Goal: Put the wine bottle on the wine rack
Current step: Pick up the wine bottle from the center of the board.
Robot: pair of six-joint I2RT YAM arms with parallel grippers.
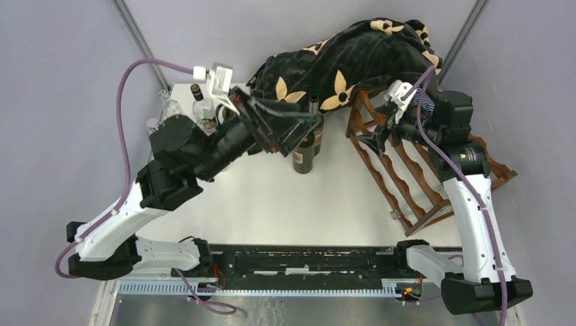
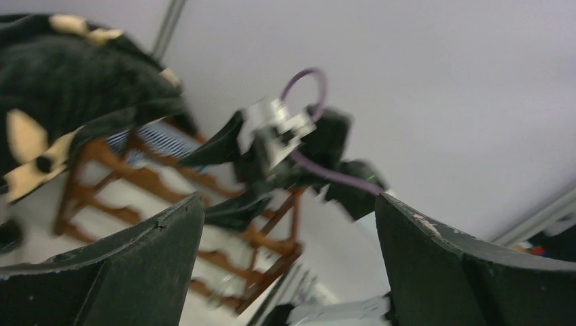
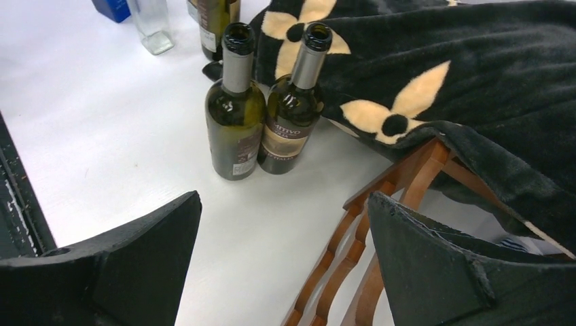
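Spread wide, the left gripper [image 2: 289,204] holds nothing: in its wrist view we see the two dark fingers [image 2: 136,265] far apart with only air between them, pointing toward the wine rack [image 2: 136,173] and the other arm. From above, the left arm rises from its base at the near left corner. It folds at a high elbow and reaches rightward and back across the worktop [image 1: 272,204]. The left gripper [image 1: 306,125] hangs over a pair of bottles near the middle. We cannot tell from that view whether it touches their necks.

The right arm climbs along the right side and bends leftward at the wrist. The right gripper [image 1: 375,139] sits at the far end of the wine rack [image 1: 401,176]. Its fingers [image 3: 129,272] are also wide apart and empty, and one rests just beside the rack's wooden corner [image 3: 401,176].

Between those fingers we see two dark green wine bottles standing upright and uncorked on the worktop [image 3: 102,122]. The nearer bottle [image 3: 235,115] touches the farther bottle [image 3: 292,119], and both stand near the rack but apart from it.

The rack leans at the right of the worktop. A black blanket [image 1: 339,61] with cream flower shapes is draped over its far end. A clear glass bottle [image 3: 151,24] stands well behind the pair.
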